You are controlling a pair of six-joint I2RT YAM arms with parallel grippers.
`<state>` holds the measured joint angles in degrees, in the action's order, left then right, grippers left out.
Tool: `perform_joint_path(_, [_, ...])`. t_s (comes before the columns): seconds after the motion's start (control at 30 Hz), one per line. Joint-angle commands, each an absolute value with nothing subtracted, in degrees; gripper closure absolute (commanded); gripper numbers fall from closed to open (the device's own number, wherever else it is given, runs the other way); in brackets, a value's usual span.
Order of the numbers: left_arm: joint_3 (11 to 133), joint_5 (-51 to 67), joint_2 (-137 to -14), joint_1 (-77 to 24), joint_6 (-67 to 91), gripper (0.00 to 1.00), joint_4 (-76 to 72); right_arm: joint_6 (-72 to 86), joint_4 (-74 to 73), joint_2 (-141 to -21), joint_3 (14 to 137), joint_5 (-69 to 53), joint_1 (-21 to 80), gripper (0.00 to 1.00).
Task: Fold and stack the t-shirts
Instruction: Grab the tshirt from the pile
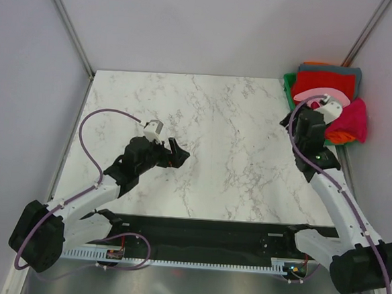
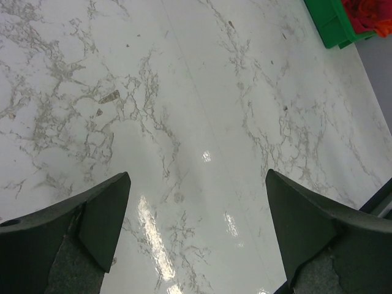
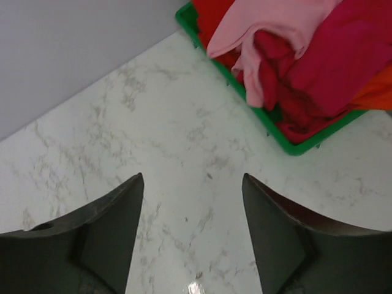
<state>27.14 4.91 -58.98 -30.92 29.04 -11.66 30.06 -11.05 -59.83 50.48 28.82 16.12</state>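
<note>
**Table** [image 1: 218, 121]: white marble-patterned top, bare across the middle.

**Bin** [image 1: 288, 82]: green plastic, at the far right corner of the table. Its rim shows in the right wrist view [image 3: 269, 131] and one corner in the left wrist view [image 2: 327, 24].

**T-shirts** [image 1: 328, 85]: unfolded, heaped in the bin and spilling over its rim. None lies on the bare table.
- Red tee [image 1: 325, 81]: on top, toward the far side.
- Teal-grey tee [image 1: 347, 70]: a strip behind the red one.
- Pink tee [image 3: 269, 30]: draped over the heap, with a fold hanging toward the bin's rim.
- Magenta tee [image 3: 343, 55]: bunched, beside and under the pink one.
- Orange tee [image 3: 375, 92]: at the near right of the heap.

**Left tool** [image 2: 196, 184]: released, jaws spread wide, nothing between them. It is over the left-centre of the table [image 1: 168, 144], well apart from the bin.

**Right tool [image 1: 323, 107]** [image 3: 193, 180]: released, jaws apart and empty. It is above the table just beside the bin, touching no cloth.
</note>
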Motion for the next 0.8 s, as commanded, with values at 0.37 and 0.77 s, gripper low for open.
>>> perform_joint_path(0.37, [26.4,6.2,-58.4,-30.8,27.5,0.02,-15.2,35.1,-17.6,-91.2,81.2,18.8,-8.0,0.45])
perform_joint_path(0.77, [27.0,6.9,-59.4,-30.8,27.4,0.01,-14.9,33.2,-18.4,-108.6,94.3,24.7,-8.6,0.58])
